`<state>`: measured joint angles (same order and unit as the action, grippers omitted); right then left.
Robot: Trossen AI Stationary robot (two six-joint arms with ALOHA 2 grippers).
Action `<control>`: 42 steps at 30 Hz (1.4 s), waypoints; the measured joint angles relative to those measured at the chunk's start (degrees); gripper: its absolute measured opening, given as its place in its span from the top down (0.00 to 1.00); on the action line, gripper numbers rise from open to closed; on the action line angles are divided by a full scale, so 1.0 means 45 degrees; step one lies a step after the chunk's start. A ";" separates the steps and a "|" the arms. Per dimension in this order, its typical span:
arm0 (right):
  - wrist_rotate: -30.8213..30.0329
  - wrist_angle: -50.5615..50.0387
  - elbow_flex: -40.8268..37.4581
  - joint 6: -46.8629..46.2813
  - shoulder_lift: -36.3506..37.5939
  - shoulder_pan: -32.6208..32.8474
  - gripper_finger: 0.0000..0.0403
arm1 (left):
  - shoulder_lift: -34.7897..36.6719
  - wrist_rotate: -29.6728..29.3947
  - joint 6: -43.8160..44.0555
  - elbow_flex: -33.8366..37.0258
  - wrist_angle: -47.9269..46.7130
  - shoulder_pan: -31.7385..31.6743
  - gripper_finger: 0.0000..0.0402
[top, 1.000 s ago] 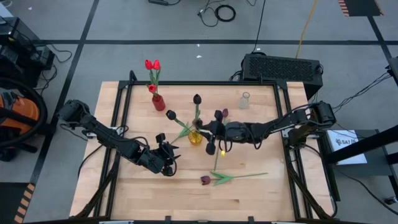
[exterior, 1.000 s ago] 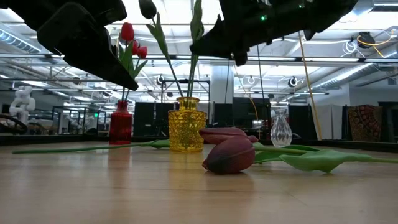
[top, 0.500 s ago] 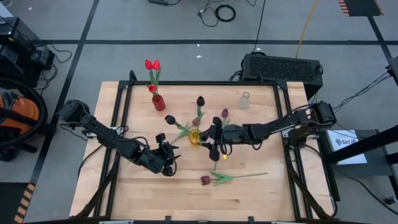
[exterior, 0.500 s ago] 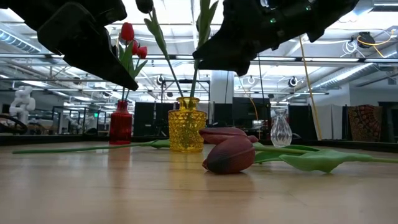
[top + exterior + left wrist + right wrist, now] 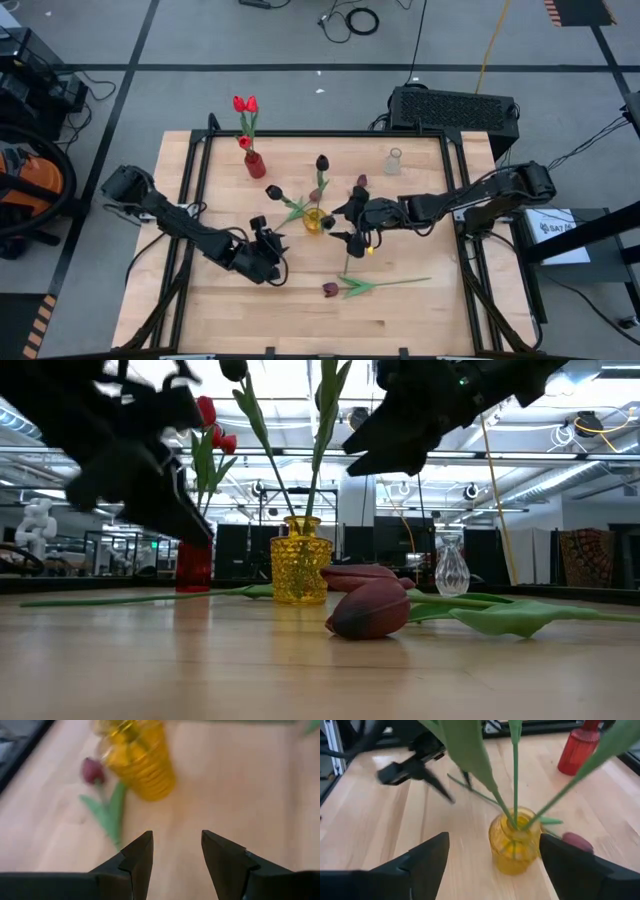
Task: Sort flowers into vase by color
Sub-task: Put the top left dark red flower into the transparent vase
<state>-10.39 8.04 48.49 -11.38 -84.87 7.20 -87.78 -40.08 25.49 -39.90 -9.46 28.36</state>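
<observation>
Beside the yellow vase [image 5: 314, 221] at mid-worktop, the right hand [image 5: 345, 227] hangs spread and empty, three dark tulips standing in that vase. Left hand [image 5: 176, 851] hovers nearby, spread too. Next, I judge: pinch the loose maroon tulip [image 5: 329, 289] low on its stem, lifting without snagging the leaves.

The dark right gripper [image 5: 341, 222], fingers spread wide, hovers beside the yellow glass vase [image 5: 315, 220]; the dark left gripper [image 5: 272, 258], fingers parted, sits nearby.

Red flowers [image 5: 245, 104] upright in red vase [image 5: 255, 165]; maroon flower [image 5: 330, 289] lying flat
</observation>
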 joint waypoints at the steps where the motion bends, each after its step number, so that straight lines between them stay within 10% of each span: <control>1: -0.0003 -0.0341 0.0000 0.0002 0.0161 0.0001 0.25 | -0.0175 -0.0308 0.0206 0.0000 -0.0243 -0.0041 0.56; 20: -0.0691 -0.5388 0.0010 -0.0559 0.2930 0.0457 0.24 | -0.1338 0.1321 0.2257 0.1547 0.1344 -0.2511 0.57; 34: -0.0676 -0.5096 0.0005 -0.0330 0.2928 0.0594 0.24 | -0.1372 0.1921 0.1818 0.1917 0.1713 -0.2763 0.97; 42: -0.0676 -0.5169 0.0005 -0.0240 0.3072 0.0594 0.24 | -0.0680 0.2687 0.2089 0.1765 0.0467 -0.2721 0.97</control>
<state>-13.43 -15.23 48.51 -12.46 -71.04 9.87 -90.84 -27.99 34.89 -31.96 -7.36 16.11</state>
